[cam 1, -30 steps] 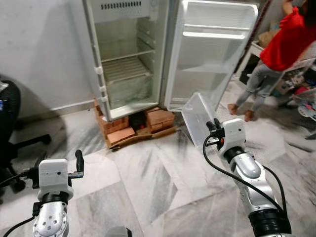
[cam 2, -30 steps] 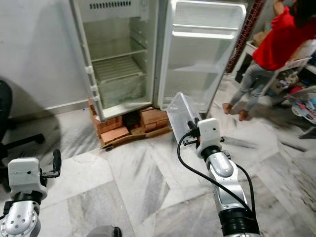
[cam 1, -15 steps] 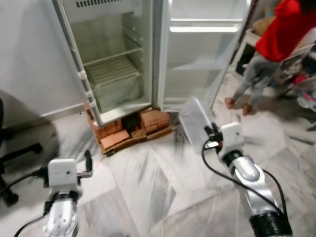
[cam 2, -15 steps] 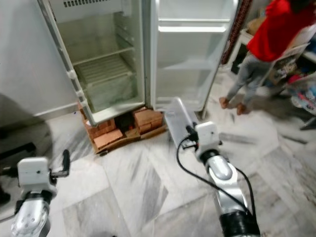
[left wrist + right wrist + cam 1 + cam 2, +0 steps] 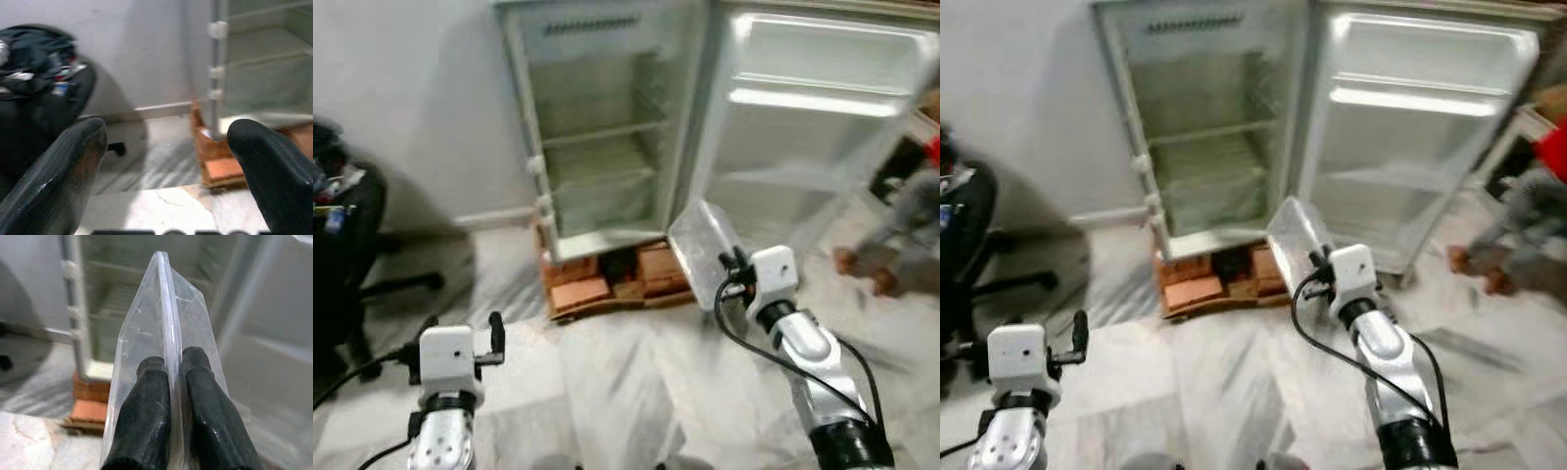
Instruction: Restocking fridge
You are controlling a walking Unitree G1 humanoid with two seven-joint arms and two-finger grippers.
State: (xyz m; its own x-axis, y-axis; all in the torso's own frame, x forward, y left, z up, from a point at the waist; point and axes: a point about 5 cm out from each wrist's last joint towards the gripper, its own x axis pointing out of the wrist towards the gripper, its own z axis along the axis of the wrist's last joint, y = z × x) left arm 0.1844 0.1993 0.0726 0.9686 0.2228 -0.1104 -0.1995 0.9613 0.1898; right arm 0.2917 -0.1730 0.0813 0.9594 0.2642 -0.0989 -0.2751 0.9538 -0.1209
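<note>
An open white fridge stands ahead on a stack of bricks, its shelves bare and its door swung wide to the right. My right gripper is shut on the rim of a clear plastic container, held up in front of the door. In the right wrist view the container stands edge-on between the black fingers. My left gripper hangs low at the left, open and holding nothing, its fingers wide apart.
A black office chair piled with things stands at the far left by the wall. A person's legs show blurred at the right, past the fridge door. Marble floor lies between me and the fridge.
The camera has swung left: the fridge now sits more central, the chair has come further into view and the person has slid to the right edge. Both grippers keep their hold.
</note>
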